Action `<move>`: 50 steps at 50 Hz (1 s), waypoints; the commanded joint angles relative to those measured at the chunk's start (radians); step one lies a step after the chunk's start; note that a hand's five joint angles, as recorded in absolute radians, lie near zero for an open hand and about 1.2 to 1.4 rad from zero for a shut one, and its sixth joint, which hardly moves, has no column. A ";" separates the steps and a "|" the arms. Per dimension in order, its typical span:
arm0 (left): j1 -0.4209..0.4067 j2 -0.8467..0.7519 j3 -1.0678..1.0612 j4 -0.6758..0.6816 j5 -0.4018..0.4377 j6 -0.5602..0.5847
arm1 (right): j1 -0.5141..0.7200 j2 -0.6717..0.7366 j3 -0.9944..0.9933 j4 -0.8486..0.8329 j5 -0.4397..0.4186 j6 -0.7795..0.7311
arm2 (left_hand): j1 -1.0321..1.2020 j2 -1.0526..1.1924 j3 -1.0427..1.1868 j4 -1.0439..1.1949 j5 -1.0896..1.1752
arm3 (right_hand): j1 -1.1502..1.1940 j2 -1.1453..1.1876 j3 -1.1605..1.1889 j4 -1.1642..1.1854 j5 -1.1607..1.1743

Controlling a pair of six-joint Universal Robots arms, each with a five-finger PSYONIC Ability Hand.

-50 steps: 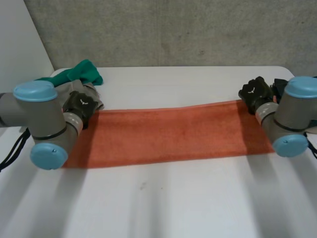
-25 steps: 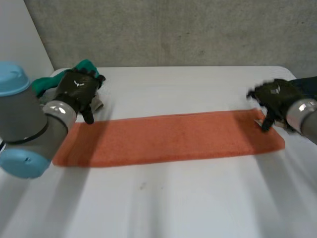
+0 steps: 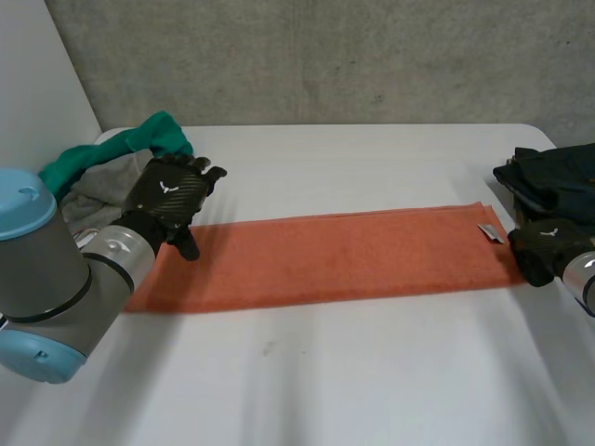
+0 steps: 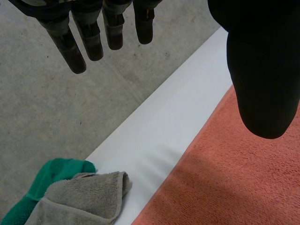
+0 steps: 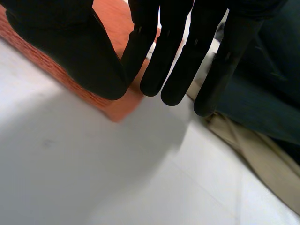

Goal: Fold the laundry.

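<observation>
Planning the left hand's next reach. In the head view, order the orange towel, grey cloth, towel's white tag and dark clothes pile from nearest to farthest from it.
From the left hand:
1. Orange towel, below its thumb.
2. Grey cloth, beside it on the left.
3. White tag, at the towel's right end.
4. Dark clothes pile, past the tag.

A rough grey concrete wall (image 3: pixel 325 56) stands behind the white tabletop (image 3: pixel 353 372) — smooth, with a rounded far corner. A plain white panel (image 3: pixel 37 65) closes the left side — the light is soft.
</observation>
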 commanded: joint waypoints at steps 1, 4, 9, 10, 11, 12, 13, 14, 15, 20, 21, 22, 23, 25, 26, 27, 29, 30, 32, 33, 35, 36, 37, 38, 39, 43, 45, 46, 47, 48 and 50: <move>0.002 0.022 -0.003 -0.001 0.000 0.000 | -0.090 -0.124 0.030 -0.025 0.091 -0.033 | -0.010 -0.027 -0.031 -0.025 -0.043 | 0.268 0.225 0.213 0.203 0.230; 0.004 0.040 -0.005 -0.001 0.000 0.000 | -0.162 -0.158 0.023 -0.018 0.081 -0.091 | -0.010 -0.027 -0.031 -0.025 -0.043 | 0.268 0.225 0.213 0.203 0.230; 0.004 0.056 -0.012 -0.001 0.001 0.000 | -0.186 -0.158 0.025 0.024 -0.026 -0.145 | -0.010 -0.027 -0.031 -0.025 -0.043 | -0.575 -0.618 -0.630 -0.640 -0.613; 0.004 0.059 -0.015 -0.001 0.001 0.000 | -0.176 -0.158 0.031 0.032 -0.056 -0.144 | -0.010 -0.027 -0.031 -0.025 -0.043 | -0.940 -0.983 -0.995 -1.005 -0.978; 0.004 0.060 -0.017 -0.001 0.001 0.000 | -0.146 -0.158 0.039 0.043 -0.129 -0.138 | -0.010 -0.027 -0.031 -0.025 -0.043 | -0.923 -0.966 -0.978 -0.988 -0.961; 0.004 0.060 -0.017 -0.001 0.001 -0.001 | -0.135 -0.157 0.043 0.046 -0.154 -0.135 | -0.010 -0.027 -0.031 -0.025 -0.043 | -0.903 -0.946 -0.957 -0.968 -0.941; 0.002 0.060 -0.019 -0.001 0.001 -0.001 | -0.127 -0.157 0.048 0.048 -0.172 -0.129 | -0.010 -0.027 -0.031 -0.025 -0.043 | -0.903 -0.946 -0.957 -0.968 -0.940; 0.002 0.060 -0.020 -0.001 0.001 -0.006 | -0.111 -0.155 0.062 0.043 -0.220 -0.103 | -0.010 -0.027 -0.031 -0.025 -0.043 | -0.894 -0.937 -0.948 -0.959 -0.932; 0.002 0.060 -0.022 -0.001 0.001 -0.009 | -0.109 -0.155 0.068 0.043 -0.234 -0.090 | -0.010 -0.027 -0.031 -0.025 -0.043 | -0.885 -0.928 -0.940 -0.950 -0.923; 0.001 0.060 -0.031 -0.001 0.004 -0.037 | -0.103 -0.137 0.068 0.043 -0.261 -0.020 | -0.010 -0.027 -0.031 -0.025 -0.043 | -0.677 -0.720 -0.732 -0.742 -0.715; 0.002 0.059 -0.031 -0.001 0.004 -0.040 | -0.101 -0.120 0.066 0.043 -0.263 -0.021 | -0.010 -0.027 -0.031 -0.025 -0.043 | -0.618 -0.661 -0.673 -0.683 -0.656; 0.002 0.059 -0.031 -0.001 0.004 -0.041 | -0.101 -0.106 0.063 0.041 -0.261 -0.023 | -0.010 -0.027 -0.031 -0.025 -0.043 | -0.589 -0.632 -0.643 -0.654 -0.626; 0.002 0.059 -0.031 -0.001 0.004 -0.041 | -0.100 -0.088 0.060 0.041 -0.258 -0.026 | -0.010 -0.027 -0.031 -0.025 -0.043 | -0.568 -0.611 -0.623 -0.633 -0.606; 0.002 0.059 -0.031 -0.001 0.004 -0.041 | -0.097 -0.048 0.046 0.041 -0.246 -0.029 | -0.010 -0.027 -0.031 -0.025 -0.043 | -0.518 -0.561 -0.573 -0.583 -0.556; 0.002 0.059 -0.032 0.001 0.004 -0.041 | -0.097 -0.040 0.037 0.041 -0.240 -0.029 | -0.010 -0.027 -0.031 -0.025 -0.043 | -0.509 -0.552 -0.564 -0.574 -0.547; 0.002 0.057 -0.032 0.001 0.004 -0.043 | -0.092 -0.026 0.025 0.044 -0.234 -0.027 | -0.010 -0.027 -0.031 -0.025 -0.043 | -0.503 -0.546 -0.558 -0.568 -0.541; 0.002 0.057 -0.032 -0.001 0.004 -0.043 | -0.087 -0.020 0.017 0.045 -0.226 -0.030 | -0.010 -0.027 -0.031 -0.025 -0.043 | -0.495 -0.538 -0.549 -0.559 -0.532; 0.002 0.057 -0.032 0.001 0.004 -0.043 | -0.084 -0.017 0.014 0.041 -0.222 -0.030 | -0.010 -0.027 -0.031 -0.025 -0.043 | -0.492 -0.535 -0.546 -0.557 -0.529; 0.001 0.056 -0.032 0.001 0.004 -0.043 | -0.081 -0.003 0.005 0.040 -0.214 -0.033 | -0.010 -0.027 -0.031 -0.025 -0.043 | -0.474 -0.517 -0.529 -0.539 -0.512; 0.002 0.056 -0.032 0.002 0.004 -0.043 | -0.080 0.000 0.002 0.038 -0.212 -0.035 | -0.010 -0.027 -0.031 -0.025 -0.043 | -0.465 -0.508 -0.520 -0.530 -0.503; 0.001 0.054 -0.032 0.011 0.004 -0.043 | -0.077 0.017 -0.015 0.035 -0.211 -0.035 | -0.010 -0.027 -0.031 -0.025 -0.043 | -0.427 -0.470 -0.482 -0.492 -0.465; 0.001 0.053 -0.032 0.016 0.004 -0.041 | -0.077 0.023 -0.020 0.035 -0.209 -0.035 | -0.010 -0.027 -0.031 -0.025 -0.043 | -0.421 -0.464 -0.476 -0.486 -0.459; 0.001 0.053 -0.034 0.019 0.004 -0.041 | -0.075 0.029 -0.023 0.035 -0.209 -0.036 | -0.010 -0.027 -0.031 -0.025 -0.043 | -0.404 -0.447 -0.458 -0.469 -0.441; 0.001 0.051 -0.037 0.025 0.004 -0.043 | -0.074 0.040 -0.029 0.032 -0.209 -0.038 | -0.010 -0.027 -0.031 -0.025 -0.043 | -0.302 -0.345 -0.356 -0.367 -0.339; 0.001 0.051 -0.040 0.028 0.004 -0.041 | -0.072 0.043 -0.033 0.031 -0.209 -0.038 | -0.010 -0.027 -0.031 -0.025 -0.043 | -0.205 -0.248 -0.259 -0.270 -0.243; 0.001 0.051 -0.048 0.044 0.004 -0.041 | -0.069 0.047 -0.035 0.000 -0.165 -0.036 | -0.010 -0.027 -0.031 -0.025 -0.043 | 0.268 0.225 0.213 0.203 0.230; 0.001 0.051 -0.048 0.050 0.004 -0.043 | -0.070 0.038 -0.027 -0.021 -0.117 -0.038 | -0.010 -0.027 -0.031 -0.025 -0.043 | 0.268 0.225 0.213 0.203 0.230; 0.001 0.051 -0.048 0.053 0.004 -0.043 | -0.073 0.031 -0.018 -0.038 -0.076 -0.033 | -0.010 -0.027 -0.031 -0.025 -0.043 | 0.268 0.225 0.213 0.203 0.230; 0.001 0.053 -0.048 0.053 0.004 -0.043 | -0.075 0.024 -0.013 -0.040 -0.065 -0.032 | -0.010 -0.027 -0.031 -0.025 -0.043 | 0.268 0.225 0.213 0.203 0.230; 0.001 0.053 -0.048 0.053 0.004 -0.043 | -0.078 0.014 -0.007 -0.040 -0.048 -0.030 | -0.010 -0.027 -0.031 -0.025 -0.043 | 0.268 0.225 0.213 0.203 0.230; 0.002 0.056 -0.048 0.053 0.003 -0.043 | -0.086 -0.061 0.026 -0.035 -0.027 -0.044 | -0.010 -0.027 -0.031 -0.025 -0.043 | 0.268 0.225 0.213 0.203 0.230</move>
